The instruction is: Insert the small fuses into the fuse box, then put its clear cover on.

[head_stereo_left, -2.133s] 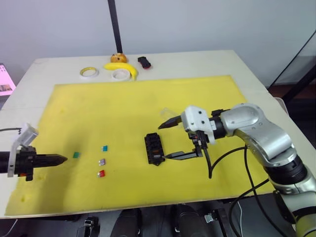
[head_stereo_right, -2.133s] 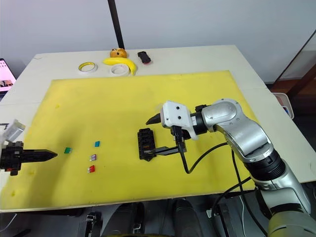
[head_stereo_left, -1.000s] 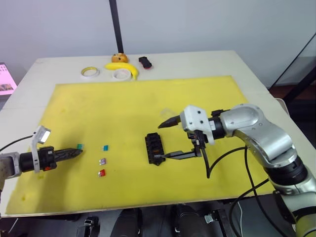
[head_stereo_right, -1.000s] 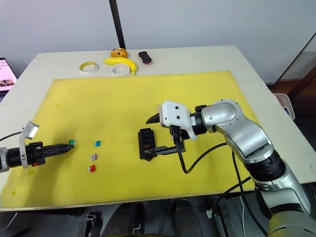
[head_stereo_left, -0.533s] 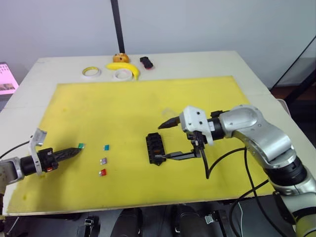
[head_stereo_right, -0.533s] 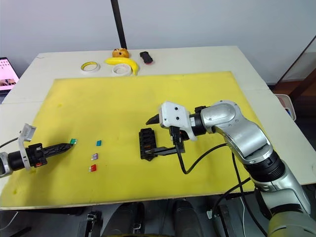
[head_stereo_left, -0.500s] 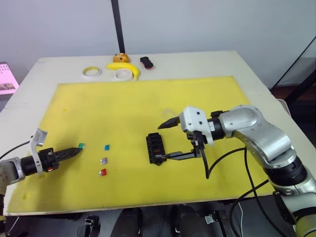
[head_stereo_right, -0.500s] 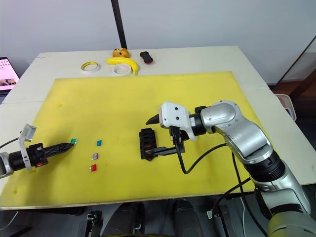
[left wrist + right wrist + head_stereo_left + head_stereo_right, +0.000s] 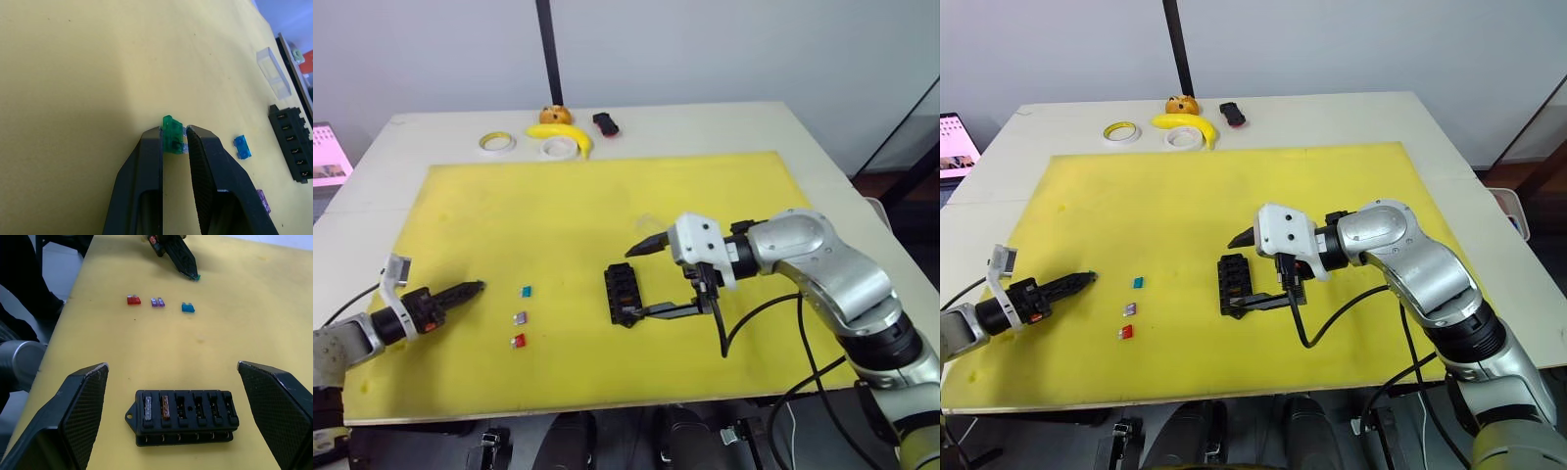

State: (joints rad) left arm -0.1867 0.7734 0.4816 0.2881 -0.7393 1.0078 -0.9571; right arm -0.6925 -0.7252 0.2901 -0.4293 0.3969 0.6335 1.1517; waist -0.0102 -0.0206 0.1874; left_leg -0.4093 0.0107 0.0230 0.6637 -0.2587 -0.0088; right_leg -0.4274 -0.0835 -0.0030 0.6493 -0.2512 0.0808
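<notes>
Fuses: six. One teal fuse (image 9: 173, 140) pinched between the fingers of the left gripper (image 9: 174, 143); blue fuse (image 9: 526, 292), purple fuse (image 9: 519, 317) and red fuse (image 9: 517, 341) loose on the mat; two seated in the fuse box (image 9: 186, 417). Fuse box: one, mid-mat, between the spread-wide fingers of the right gripper (image 9: 643, 277). Clear cover (image 9: 273, 70): one, beyond the box. Surface: yellow mat (image 9: 578, 196) on a pale table (image 9: 724, 122); two tape rolls, banana at the far edge. Change: teal fuse lifted off the mat.
</notes>
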